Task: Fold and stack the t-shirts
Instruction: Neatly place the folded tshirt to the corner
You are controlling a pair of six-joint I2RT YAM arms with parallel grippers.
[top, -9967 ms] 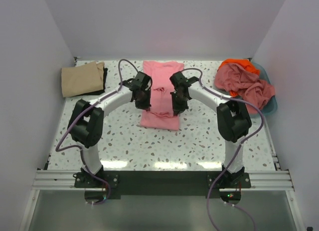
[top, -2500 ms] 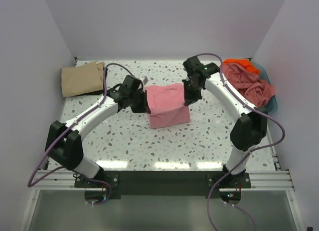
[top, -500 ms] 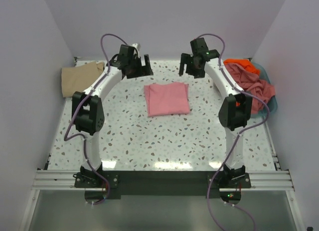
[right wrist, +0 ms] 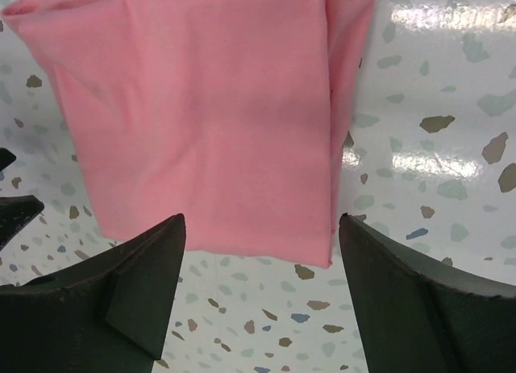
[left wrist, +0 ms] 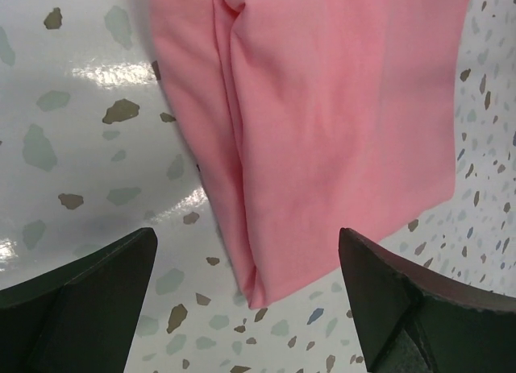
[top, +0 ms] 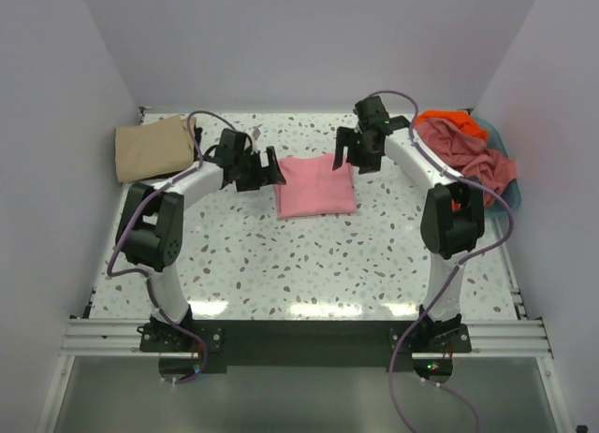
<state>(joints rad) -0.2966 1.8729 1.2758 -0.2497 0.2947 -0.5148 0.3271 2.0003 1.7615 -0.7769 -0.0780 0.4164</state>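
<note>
— Pink shirt (top: 315, 186), folded square, lies flat just past the table's (top: 309, 265) centre, toward 12 o'clock. Have both let go?
— Yes. The left claw (top: 265, 168) at its 9 o'clock and the right claw (top: 354, 157) at its 1 o'clock are spread and empty, hovering beside it. It looks ready to stack on the tan shirt (top: 154, 149) at 10 o'clock. The heap (top: 463, 152) at 2 o'clock waits.

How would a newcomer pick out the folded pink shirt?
On the speckled table, look to the middle, between the left gripper and the right gripper. The light pink t-shirt lies there, a flat folded rectangle. Its neighbours differ: a tan folded shirt in the far left corner, a crumpled heap in the basket at far right.
</note>
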